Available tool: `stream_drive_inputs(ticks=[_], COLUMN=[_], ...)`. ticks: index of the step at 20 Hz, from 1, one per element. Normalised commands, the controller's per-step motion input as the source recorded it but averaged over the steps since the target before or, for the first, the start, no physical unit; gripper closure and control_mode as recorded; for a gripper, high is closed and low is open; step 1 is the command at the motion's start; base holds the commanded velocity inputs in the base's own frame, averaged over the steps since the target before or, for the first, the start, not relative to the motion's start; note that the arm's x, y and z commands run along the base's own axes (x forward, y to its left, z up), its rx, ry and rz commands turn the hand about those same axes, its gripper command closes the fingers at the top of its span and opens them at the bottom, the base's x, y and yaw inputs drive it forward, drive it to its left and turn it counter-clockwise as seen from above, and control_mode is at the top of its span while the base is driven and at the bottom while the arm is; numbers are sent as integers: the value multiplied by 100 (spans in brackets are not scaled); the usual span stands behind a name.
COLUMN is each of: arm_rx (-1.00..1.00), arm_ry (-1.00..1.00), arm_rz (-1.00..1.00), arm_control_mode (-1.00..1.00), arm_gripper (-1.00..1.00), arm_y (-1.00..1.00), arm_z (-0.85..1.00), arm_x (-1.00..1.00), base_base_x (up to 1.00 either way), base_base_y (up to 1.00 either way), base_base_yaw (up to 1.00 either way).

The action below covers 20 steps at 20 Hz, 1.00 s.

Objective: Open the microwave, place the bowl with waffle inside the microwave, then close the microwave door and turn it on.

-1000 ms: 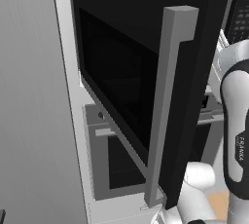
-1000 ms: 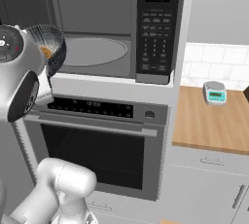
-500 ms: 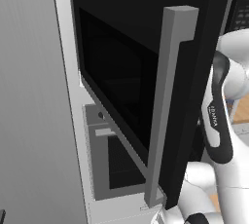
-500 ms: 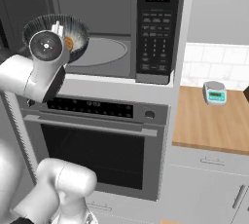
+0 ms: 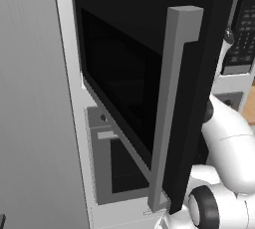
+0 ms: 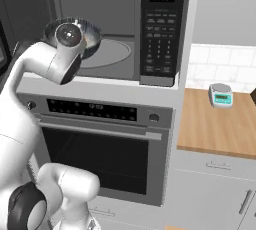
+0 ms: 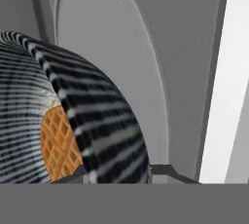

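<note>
A grey oven (image 6: 97, 149) sits below, and a small scale (image 6: 221, 95) rests on the wooden counter (image 6: 215, 129).

The microwave door (image 5: 134, 88) stands swung wide open, its grey handle (image 5: 172, 103) nearest; behind it, probably the oven (image 5: 117, 166).

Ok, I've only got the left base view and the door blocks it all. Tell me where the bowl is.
Observer: In the right base view, the bowl is in the open microwave, on the left side of the cavity.
Operator: Confirm the waffle's in it.
Observer: Yes. The hand view shows the waffle lying in the striped bowl.
Operator: Say whether it's down on the plate.
Observer: Cannot tell. The plate shows bare to the bowl's right.
</note>
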Motion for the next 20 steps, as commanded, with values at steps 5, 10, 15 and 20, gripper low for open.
stream_drive_inputs(ticks=[5, 10, 15, 20], arm_rx=[0, 0, 6, 7], arm_ry=[15, 3, -1, -13], arm_rz=[1, 0, 0, 3], arm_control_mode=[-100, -100, -100, -100], arm_gripper=[100, 100, -100, -100], arm_y=[1, 5, -1, 0], arm_z=[-61, -49, -14, 28], arm_x=[42, 43, 2, -12], base_base_x=[0, 0, 0, 0], base_base_y=[0, 0, 0, 0], base_base_yaw=[0, 0, 0, 0])
